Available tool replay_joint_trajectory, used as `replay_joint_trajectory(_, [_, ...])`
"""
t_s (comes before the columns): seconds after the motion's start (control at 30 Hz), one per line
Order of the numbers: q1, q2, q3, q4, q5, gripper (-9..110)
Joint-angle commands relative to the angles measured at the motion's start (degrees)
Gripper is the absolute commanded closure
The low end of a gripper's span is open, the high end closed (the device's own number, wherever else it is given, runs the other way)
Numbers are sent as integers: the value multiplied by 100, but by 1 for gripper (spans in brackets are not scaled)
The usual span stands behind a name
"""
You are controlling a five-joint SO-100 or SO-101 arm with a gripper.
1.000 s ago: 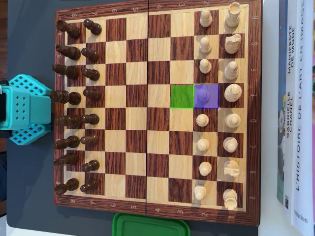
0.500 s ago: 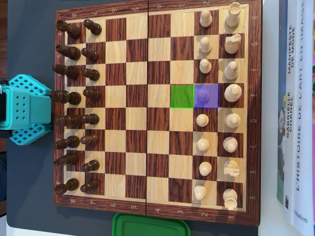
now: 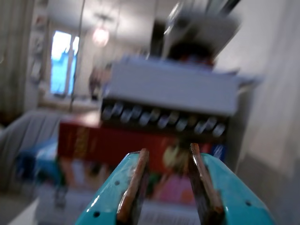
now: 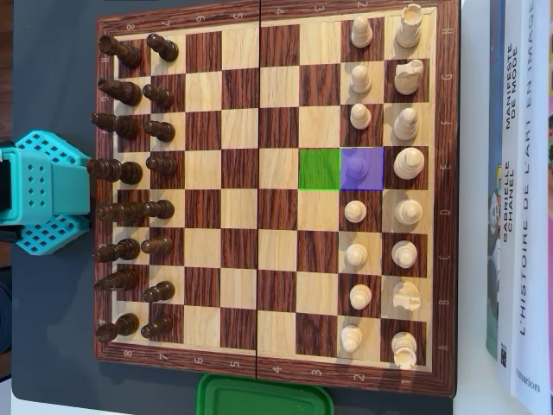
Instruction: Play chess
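Claw (image 3: 168, 180) spread, empty, teal fingers (image 3: 132, 187) pointing out into the room in the blurred wrist view, toward stacked books (image 3: 117, 140) and a window (image 3: 63, 61). Overhead view: teal arm (image 4: 43, 192) parked off the chessboard's (image 4: 276, 380) left edge, behind the dark pieces (image 4: 130, 171). Board's middle files bare. Light pieces (image 4: 380, 186) line the right edge. Purple-tinted pawn (image 4: 356, 164) sits on a purple square; green square (image 4: 320, 169) just left of it. Dark surface (image 4: 52, 86); books (image 4: 518, 190) along the right edge; green lid (image 4: 263, 396) at bottom edge.

Teal arm base (image 4: 43, 192) shifted slightly; chess pieces unmoved.
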Motion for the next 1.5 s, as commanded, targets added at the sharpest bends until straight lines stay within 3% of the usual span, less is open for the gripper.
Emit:
replay_joint_trajectory(0.0, [-88,35,-765,1327,-44,88])
replay_joint_trajectory(0.2, [-123,-9,-1635,4052,-272,88])
replay_joint_trajectory(0.57, [-132,-1028,-2593,6311,-264,88])
replay_joint_trajectory(1.47, [-132,-7813,-6513,6653,-255,88])
